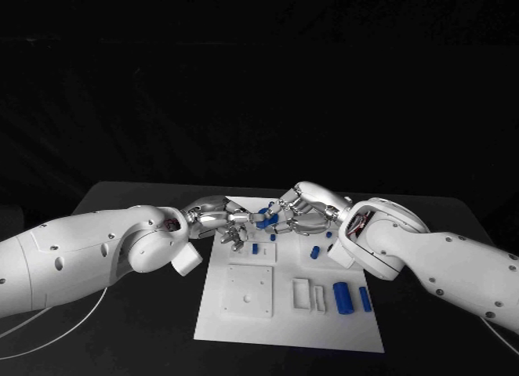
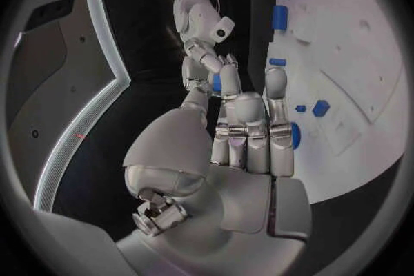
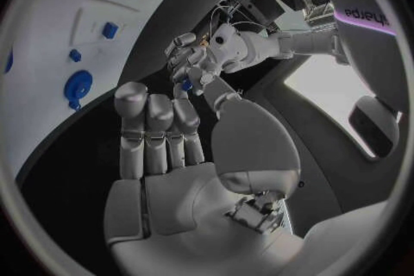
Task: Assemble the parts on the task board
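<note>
Left hand (image 2: 250, 131) meets right hand (image 2: 200, 58) above task board (image 2: 362, 48), seemingly sharing a blue part (image 2: 217, 85)

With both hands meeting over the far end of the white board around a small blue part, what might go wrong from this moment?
1. The left hand and right hand meet fingertip to fingertip around a small blue part. It may slip and fall during a handover; which hand holds it is unclear.
2. The fingers hang well above loose blue pieces on the task board; a low move could knock them away.
3. The hands are so near each other that their fingers might collide.
</note>
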Robot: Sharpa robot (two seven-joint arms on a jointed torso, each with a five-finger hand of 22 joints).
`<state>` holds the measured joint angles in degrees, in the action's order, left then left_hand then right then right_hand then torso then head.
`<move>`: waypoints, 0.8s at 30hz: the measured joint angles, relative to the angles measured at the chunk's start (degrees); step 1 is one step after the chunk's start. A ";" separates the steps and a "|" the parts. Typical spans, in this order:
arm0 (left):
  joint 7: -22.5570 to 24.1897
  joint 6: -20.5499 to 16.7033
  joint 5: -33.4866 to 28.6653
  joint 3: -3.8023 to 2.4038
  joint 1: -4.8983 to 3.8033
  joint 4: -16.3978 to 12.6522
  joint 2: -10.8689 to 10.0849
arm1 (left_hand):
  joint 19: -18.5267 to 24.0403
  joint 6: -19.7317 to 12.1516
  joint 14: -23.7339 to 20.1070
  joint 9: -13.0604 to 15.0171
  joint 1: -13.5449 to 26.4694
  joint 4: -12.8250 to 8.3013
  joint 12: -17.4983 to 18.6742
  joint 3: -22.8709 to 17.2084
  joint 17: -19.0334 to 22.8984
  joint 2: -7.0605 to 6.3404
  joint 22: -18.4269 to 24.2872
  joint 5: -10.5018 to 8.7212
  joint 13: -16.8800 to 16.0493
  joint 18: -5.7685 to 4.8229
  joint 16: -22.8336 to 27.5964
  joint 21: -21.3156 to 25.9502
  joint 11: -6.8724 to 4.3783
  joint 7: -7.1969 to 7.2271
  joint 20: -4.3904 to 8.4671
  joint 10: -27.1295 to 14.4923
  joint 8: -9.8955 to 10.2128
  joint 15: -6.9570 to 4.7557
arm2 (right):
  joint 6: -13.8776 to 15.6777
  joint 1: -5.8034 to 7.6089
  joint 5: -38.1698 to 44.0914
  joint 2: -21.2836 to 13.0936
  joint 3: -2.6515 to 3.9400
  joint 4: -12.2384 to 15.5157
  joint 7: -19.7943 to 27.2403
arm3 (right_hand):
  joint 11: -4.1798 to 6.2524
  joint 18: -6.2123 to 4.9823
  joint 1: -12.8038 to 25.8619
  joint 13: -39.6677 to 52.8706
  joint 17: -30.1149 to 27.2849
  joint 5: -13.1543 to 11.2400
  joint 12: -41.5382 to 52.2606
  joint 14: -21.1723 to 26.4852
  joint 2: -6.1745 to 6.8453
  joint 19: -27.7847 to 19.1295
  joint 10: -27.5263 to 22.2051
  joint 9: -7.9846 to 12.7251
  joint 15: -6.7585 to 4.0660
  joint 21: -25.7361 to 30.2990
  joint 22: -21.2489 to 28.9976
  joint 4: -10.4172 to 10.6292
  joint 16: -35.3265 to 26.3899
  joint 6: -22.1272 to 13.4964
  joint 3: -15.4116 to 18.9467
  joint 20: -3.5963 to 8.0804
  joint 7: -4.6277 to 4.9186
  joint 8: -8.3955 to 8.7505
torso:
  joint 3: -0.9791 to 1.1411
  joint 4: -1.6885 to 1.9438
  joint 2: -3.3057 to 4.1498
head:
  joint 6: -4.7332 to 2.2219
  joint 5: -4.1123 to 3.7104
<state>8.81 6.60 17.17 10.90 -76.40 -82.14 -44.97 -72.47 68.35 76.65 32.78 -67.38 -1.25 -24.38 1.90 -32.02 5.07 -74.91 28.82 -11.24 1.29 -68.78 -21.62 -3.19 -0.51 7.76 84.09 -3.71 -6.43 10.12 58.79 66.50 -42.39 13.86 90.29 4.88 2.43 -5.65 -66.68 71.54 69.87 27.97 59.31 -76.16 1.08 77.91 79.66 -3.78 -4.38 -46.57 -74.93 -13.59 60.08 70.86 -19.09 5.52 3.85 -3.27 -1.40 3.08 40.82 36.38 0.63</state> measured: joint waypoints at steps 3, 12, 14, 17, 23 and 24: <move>0.00 0.51 -0.74 0.00 0.00 0.07 0.00 | 0.09 -0.30 0.00 0.23 -0.29 -1.69 0.34 -1.69 -0.13 0.18 0.00 1.53 0.22 0.00 0.00 0.00 0.03 -0.31 -0.09 0.02 0.06 0.02 | -0.02 0.00 0.03 0.04 -0.01 -0.02 0.00 | 0.00 0.00 0.00 0.00 0.00 -0.02 0.00 0.00 0.00 0.00 0.00 0.00 0.00 0.00 0.00 0.00 0.00 0.00 0.00 0.00 0.00 0.00 | -0.01 0.00 0.00 | 0.01 0.00; -0.30 1.81 -2.45 0.04 0.03 0.22 -0.02 | 0.29 -0.60 -0.39 1.08 0.85 -3.41 0.60 -2.45 -0.26 -0.95 -0.05 1.52 0.43 0.00 0.00 0.00 0.13 -0.40 -0.29 -0.07 0.21 -0.01 | -0.08 0.00 0.11 0.08 0.03 -0.02 0.01 | -0.01 0.00 -0.14 -0.01 -0.01 -0.02 0.00 0.00 0.15 0.21 -0.01 0.00 0.00 0.00 0.00 0.00 0.00 0.01 0.00 0.20 -0.01 0.00 | -0.01 0.02 0.00 | 0.16 0.01; -0.38 1.94 -2.66 0.04 0.03 0.22 -0.02 | 0.29 -0.61 -0.40 0.73 1.62 -2.50 0.60 -1.55 -0.26 -1.74 -0.04 0.92 0.43 0.00 0.00 0.00 0.13 -0.39 -0.29 -0.07 0.21 -0.03 | -0.08 0.00 0.13 0.08 0.03 -0.02 0.02 | -0.01 0.00 -0.14 -0.01 -0.01 -0.02 0.00 0.00 0.15 0.21 -0.01 0.00 0.00 0.00 0.00 0.00 0.00 0.01 0.00 0.20 -0.01 0.00 | -0.02 0.03 0.00 | 0.16 0.01; -0.54 2.13 -3.03 0.04 0.03 0.23 -0.03 | 0.29 -0.61 -0.42 -0.22 2.92 -0.74 0.60 0.21 -0.26 -2.66 -0.04 -0.44 0.38 0.00 0.00 0.00 0.12 -0.38 -0.29 -0.06 0.20 -0.04 | -0.08 0.00 0.18 0.08 0.03 -0.03 0.01 | -0.02 0.00 -0.14 -0.01 -0.01 -0.02 0.00 0.00 0.15 0.21 -0.02 0.00 0.00 0.00 0.01 0.00 0.00 0.01 0.01 0.20 -0.01 0.00 | -0.01 0.02 0.00 | 0.13 0.01; -1.15 2.76 -3.98 0.04 0.03 0.23 -0.05 | 0.51 -0.96 -1.03 -0.93 4.61 2.27 0.15 2.58 0.06 -3.64 -0.03 -1.15 0.06 0.00 0.00 0.00 0.12 -0.67 -0.50 -0.07 0.21 0.19 | -0.09 0.00 0.26 0.07 0.03 -0.05 -0.05 | -0.09 0.00 -0.14 -0.01 -0.02 -0.03 0.00 0.00 0.15 0.21 -0.09 0.00 0.00 0.00 0.01 -0.01 0.00 0.01 0.01 0.20 -0.01 0.00 | -0.01 0.01 0.00 | 0.22 0.01; -1.24 2.86 -4.11 0.04 0.03 0.24 -0.06 | 0.51 -0.96 -1.04 -0.94 4.61 2.39 0.15 2.65 0.08 -3.64 -0.04 -1.15 0.06 0.00 0.00 0.04 0.12 -0.67 -0.50 -0.07 0.21 0.19 | -0.09 0.00 0.27 0.07 0.03 -0.05 -0.06 | -0.10 0.00 -0.15 -0.01 -0.02 -0.03 0.00 0.00 0.15 0.21 -0.09 0.00 0.00 0.00 0.01 -0.01 0.00 0.02 0.01 0.20 -0.01 0.00 | -0.01 0.02 0.00 | 0.23 -0.03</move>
<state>7.57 9.47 13.06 10.94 -76.37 -81.90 -45.02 -71.97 67.40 75.62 31.85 -62.78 1.14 -24.23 4.54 -31.94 1.43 -74.94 27.67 -11.18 1.29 -68.78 -21.58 -3.07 -1.18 7.26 84.03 -3.50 -6.24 10.03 58.80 66.77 -42.32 13.89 90.24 4.82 2.34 -5.65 -66.82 71.53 69.85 27.94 59.31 -76.16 1.23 78.12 79.57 -3.78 -4.38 -46.58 -74.92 -13.60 60.08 70.87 -19.08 5.72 3.84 -3.27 -1.41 3.10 40.82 36.61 0.60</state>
